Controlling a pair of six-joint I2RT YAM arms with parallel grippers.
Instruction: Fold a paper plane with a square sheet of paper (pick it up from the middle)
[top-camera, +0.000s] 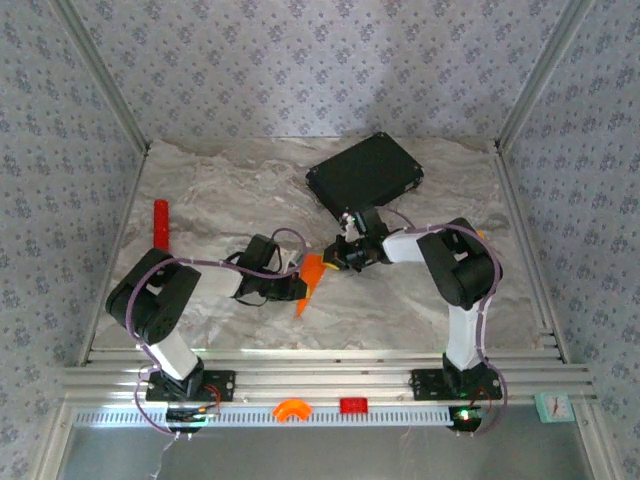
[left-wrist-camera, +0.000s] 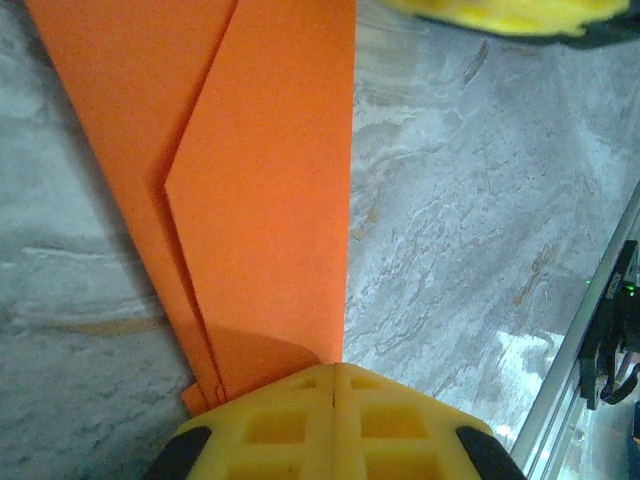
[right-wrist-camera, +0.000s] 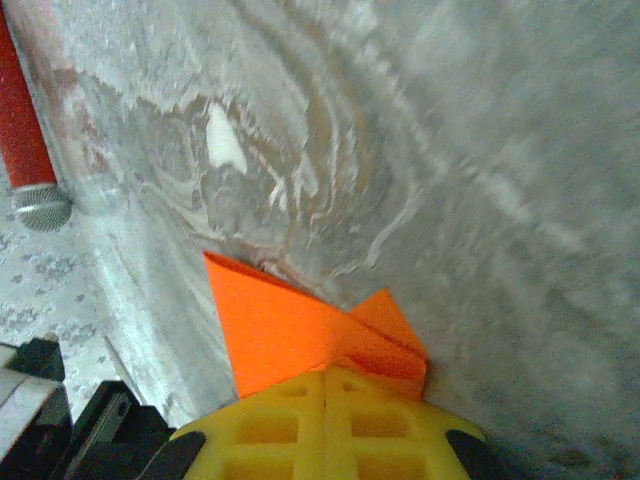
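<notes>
left gripper (left-wrist-camera: 333, 372) pinching one end of paper plane (left-wrist-camera: 265, 200) | right gripper (right-wrist-camera: 327, 375) pinching other end | plane mid-table (top-camera: 220, 200), between arms | advice: likely best to tension evenly, avoid twisting creases

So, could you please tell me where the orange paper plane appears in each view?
Top external: paper plane mid-table, between left tool and right tool.
Left wrist: paper plane runs from left tool to top left.
Right wrist: paper plane low centre, at right tool.
Shared landmark: grey marble table.
</notes>
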